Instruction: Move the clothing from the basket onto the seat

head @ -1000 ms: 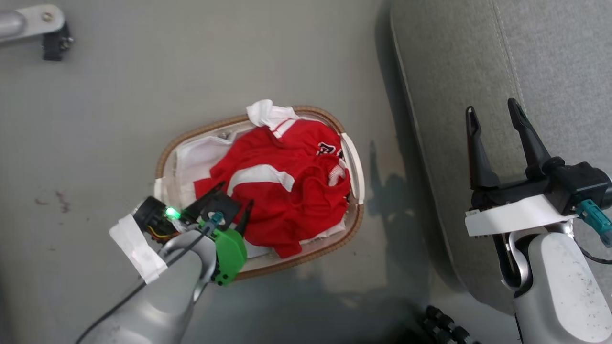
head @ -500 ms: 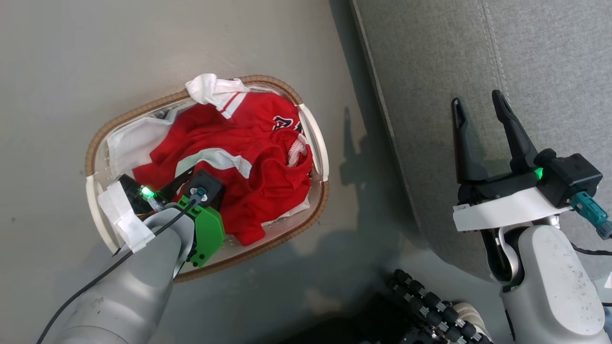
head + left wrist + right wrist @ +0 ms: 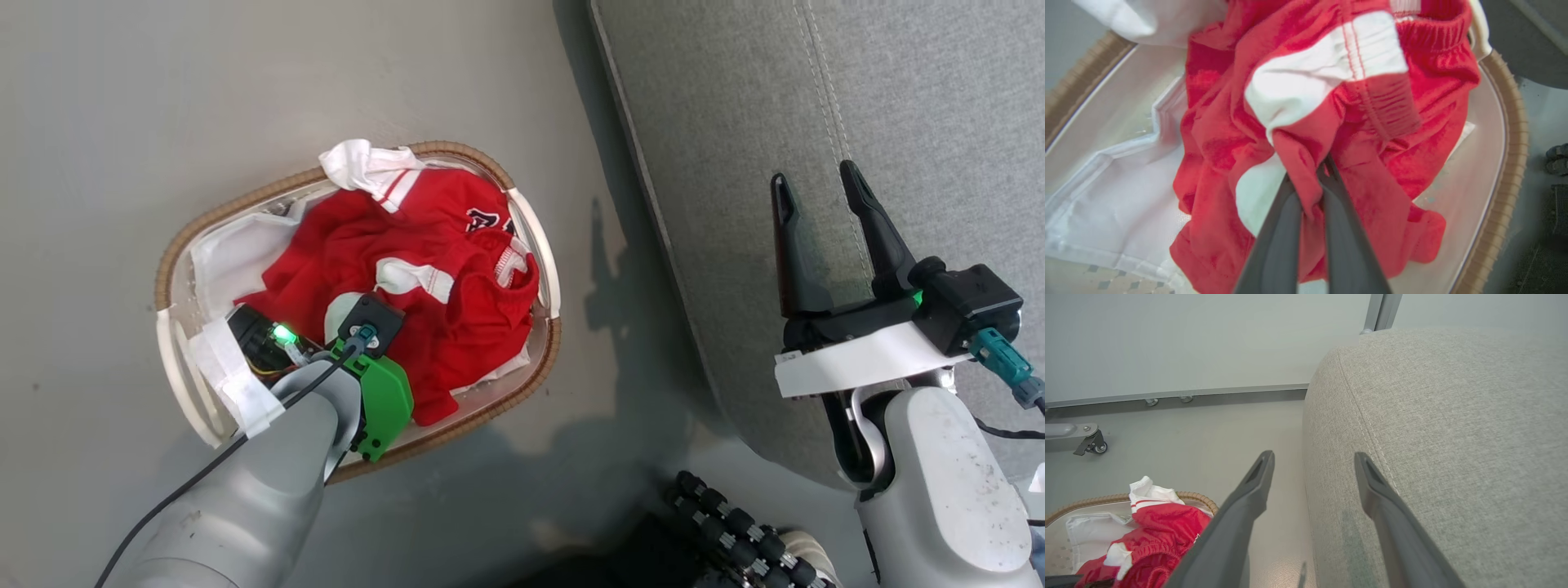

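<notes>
Left wrist view: clothing [image 3: 1306, 114] fold tight within left gripper [image 3: 1309, 171], inside basket [image 3: 1513, 163]

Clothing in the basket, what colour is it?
The clothing is red with white stripes, clearest in left wrist view.

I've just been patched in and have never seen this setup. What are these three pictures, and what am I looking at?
This is a wheeled robot with two arms. The wide picture looks down from its head; the other two look out from each wrist. On the grey floor stands an oval basket with a white liner and red clothing with white stripes; the grey seat is beside it. In the left wrist view the left end effector is shut on a fold of the clothing, inside the basket. The right end effector is open, empty, hovering at the seat's edge.
</notes>
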Controlling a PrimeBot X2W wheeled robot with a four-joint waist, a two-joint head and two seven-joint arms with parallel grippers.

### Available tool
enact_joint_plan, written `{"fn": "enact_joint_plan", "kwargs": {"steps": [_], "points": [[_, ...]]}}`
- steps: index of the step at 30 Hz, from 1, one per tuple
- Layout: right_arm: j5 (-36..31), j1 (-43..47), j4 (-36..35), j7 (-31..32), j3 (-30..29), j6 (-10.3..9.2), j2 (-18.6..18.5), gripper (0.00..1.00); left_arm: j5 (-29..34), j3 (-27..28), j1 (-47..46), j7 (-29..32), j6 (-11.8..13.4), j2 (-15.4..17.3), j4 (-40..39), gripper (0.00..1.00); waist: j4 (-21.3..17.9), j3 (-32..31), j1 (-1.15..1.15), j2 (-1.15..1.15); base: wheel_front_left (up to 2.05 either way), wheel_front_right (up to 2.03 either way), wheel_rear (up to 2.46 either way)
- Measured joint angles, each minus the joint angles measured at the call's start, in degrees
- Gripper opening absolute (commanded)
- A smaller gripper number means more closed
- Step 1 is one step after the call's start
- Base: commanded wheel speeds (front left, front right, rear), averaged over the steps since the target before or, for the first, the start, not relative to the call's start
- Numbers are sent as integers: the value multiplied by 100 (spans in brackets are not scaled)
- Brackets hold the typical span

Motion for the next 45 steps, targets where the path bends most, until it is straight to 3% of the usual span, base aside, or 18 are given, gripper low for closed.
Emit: {"fn": "enact_joint_plan", "kwargs": {"steps": [8, 18, 24, 37, 45], "points": [[-301, 121, 192, 0, -197, 0, 2, 100, -432, 137, 125, -111, 0, -41, -411, 0, 324, -447, 0, 0, 0, 0, 0], [-669, 514, 486, 0, -445, 1, 7, 100, -661, 189, 414, -124, 0, -76, -1744, 0, 830, -1356, -1, 0, 0, 0, 0], [-813, 909, 587, 0, -482, 0, 5, 100, -597, 235, 391, -125, 0, 118, -2548, 0, 1144, -2188, -1, 0, 0, 0, 0], [-873, 1407, 651, 0, -169, 1, 3, 100, -593, 74, -867, -125, 0, 639, -3041, 0, 1506, -3672, -1, 0, 0, 0, 0], [-889, 1426, 633, 0, 143, 0, 2, 100, -790, -278, -1674, -38, 0, 883, -3104, 0, 1546, -4181, -1, 0, 0, 0, 0]]}}
